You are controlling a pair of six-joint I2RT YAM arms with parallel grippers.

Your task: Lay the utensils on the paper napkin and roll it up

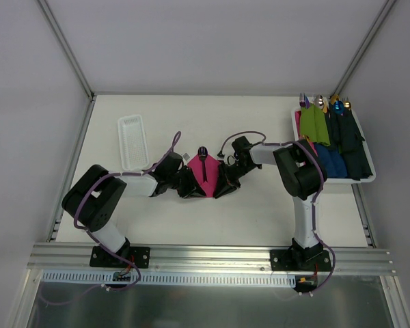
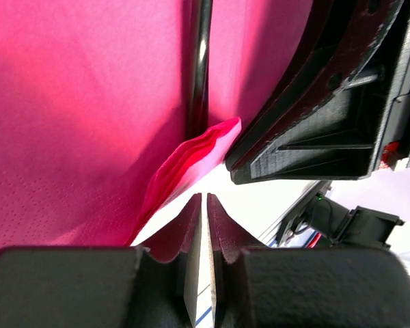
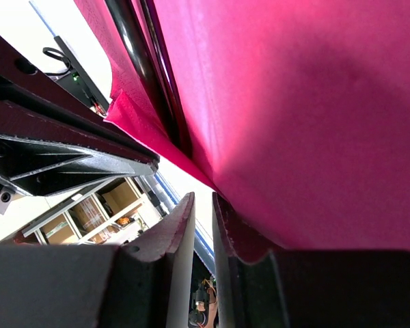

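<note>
The magenta paper napkin (image 1: 206,176) lies flat at the table's middle with the dark spoon and fork (image 1: 202,158) along its centre. My left gripper (image 1: 191,186) and right gripper (image 1: 224,183) flank its near corner. In the left wrist view the gripper (image 2: 204,198) has its jaws almost together with nothing between them, just short of a curled-up napkin corner (image 2: 191,160); a utensil handle (image 2: 200,68) runs above. In the right wrist view the gripper (image 3: 203,197) has its jaws nearly closed and empty at the napkin (image 3: 307,109) edge, beside two dark handles (image 3: 133,48).
A white slotted tray (image 1: 132,140) sits at the back left. A white tray (image 1: 355,181) at the right holds a green rolled bundle (image 1: 314,125) and blue and navy bundles (image 1: 342,147) with utensil tips poking out. The two grippers are close together.
</note>
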